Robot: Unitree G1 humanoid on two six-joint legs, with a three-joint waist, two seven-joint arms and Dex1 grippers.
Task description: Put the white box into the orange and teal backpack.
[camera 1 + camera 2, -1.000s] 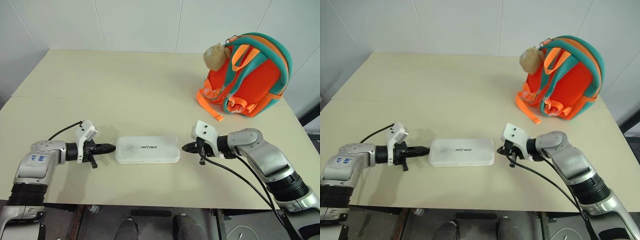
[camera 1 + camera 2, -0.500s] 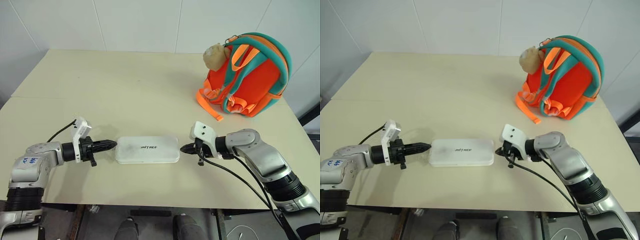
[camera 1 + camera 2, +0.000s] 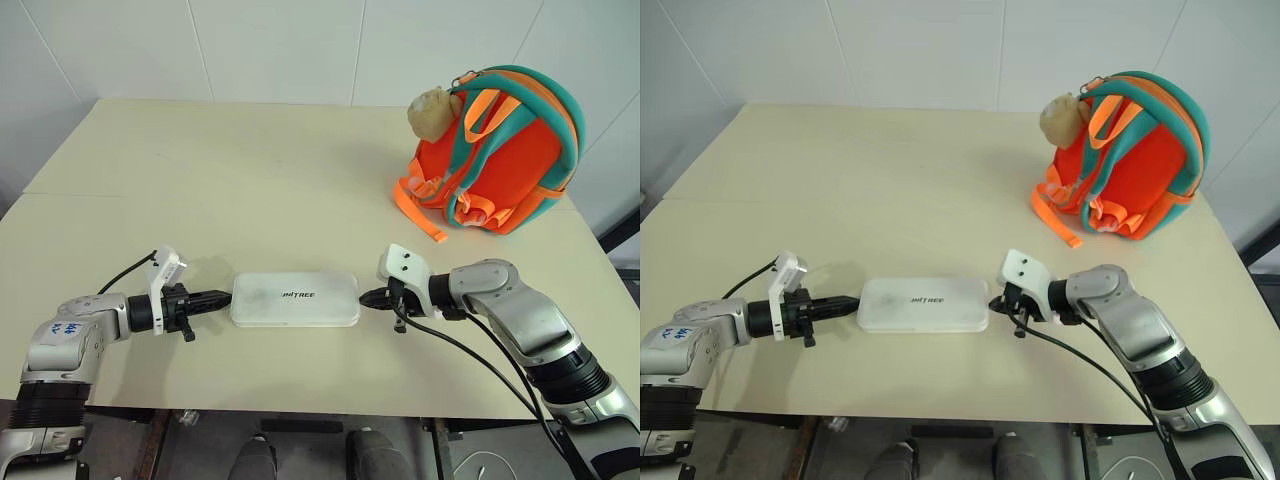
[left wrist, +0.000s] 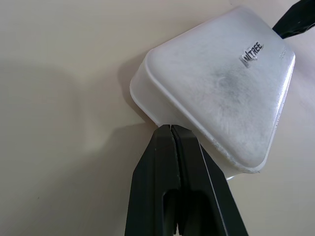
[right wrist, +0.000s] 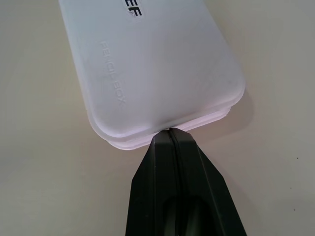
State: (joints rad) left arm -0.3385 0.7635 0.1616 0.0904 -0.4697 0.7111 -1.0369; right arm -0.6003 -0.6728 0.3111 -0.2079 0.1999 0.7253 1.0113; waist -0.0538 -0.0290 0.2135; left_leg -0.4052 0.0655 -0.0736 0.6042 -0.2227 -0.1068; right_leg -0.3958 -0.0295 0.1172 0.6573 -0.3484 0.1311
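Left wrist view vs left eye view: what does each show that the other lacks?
Left wrist view alone: a close-up of the shut left gripper with its tips right at the white box's short end. Left eye view alone: the orange and teal backpack standing at the table's far right, and the right arm. Both: the box, the table, both grippers.

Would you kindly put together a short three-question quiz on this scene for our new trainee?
1. True or false: the white box is already inside the orange and teal backpack.
2. How are the left gripper and right gripper placed? A) both on the backpack B) shut, one at each short end of the box C) open above the box
3. What surface does the box lie on?

Key:
1. False; it lies flat, apart from the backpack.
2. B
3. The table.
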